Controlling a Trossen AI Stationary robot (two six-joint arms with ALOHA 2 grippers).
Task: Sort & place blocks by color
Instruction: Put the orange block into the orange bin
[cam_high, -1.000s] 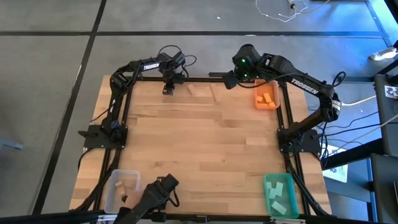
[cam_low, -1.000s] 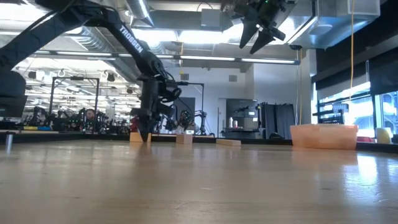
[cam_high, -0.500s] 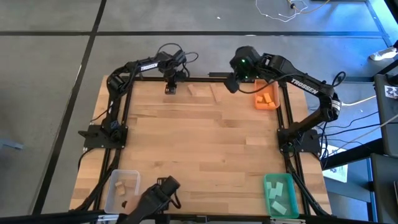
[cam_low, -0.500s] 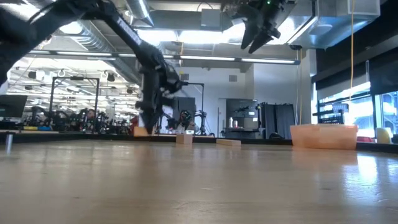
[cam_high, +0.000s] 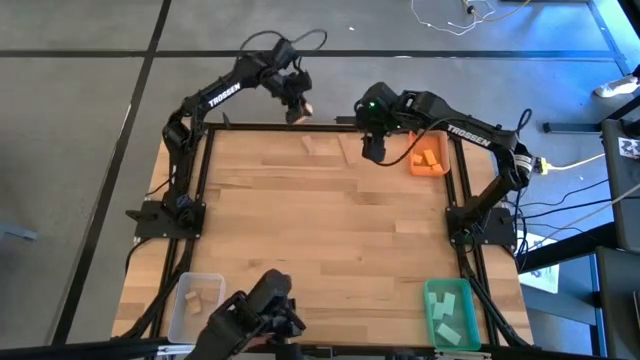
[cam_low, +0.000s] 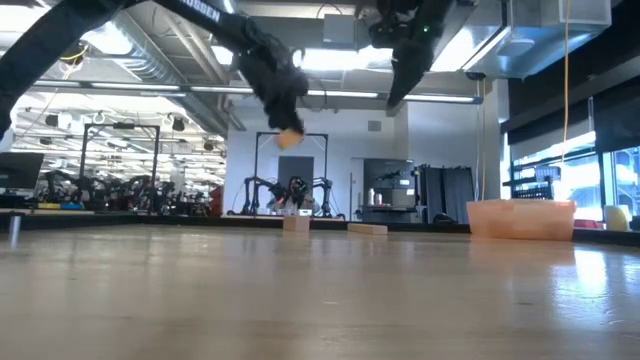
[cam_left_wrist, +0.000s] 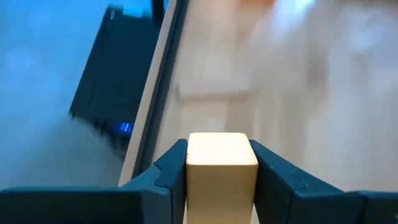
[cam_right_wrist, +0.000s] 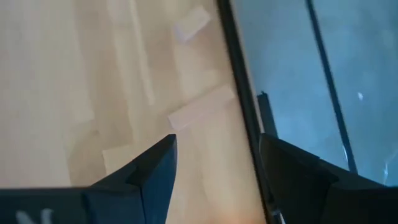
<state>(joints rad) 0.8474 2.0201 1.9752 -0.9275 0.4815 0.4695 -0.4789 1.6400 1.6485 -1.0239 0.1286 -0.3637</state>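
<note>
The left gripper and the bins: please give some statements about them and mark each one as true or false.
1. The left gripper is shut on a wood block. True.
2. That block rests on the table. False: in the low view it hangs well above the table.
3. The right gripper is open and holds nothing. True.
4. The orange bin is empty. False: orange blocks lie in it.
5. The green bin stands at the table's far edge. False: it stands at the near right corner.
</note>
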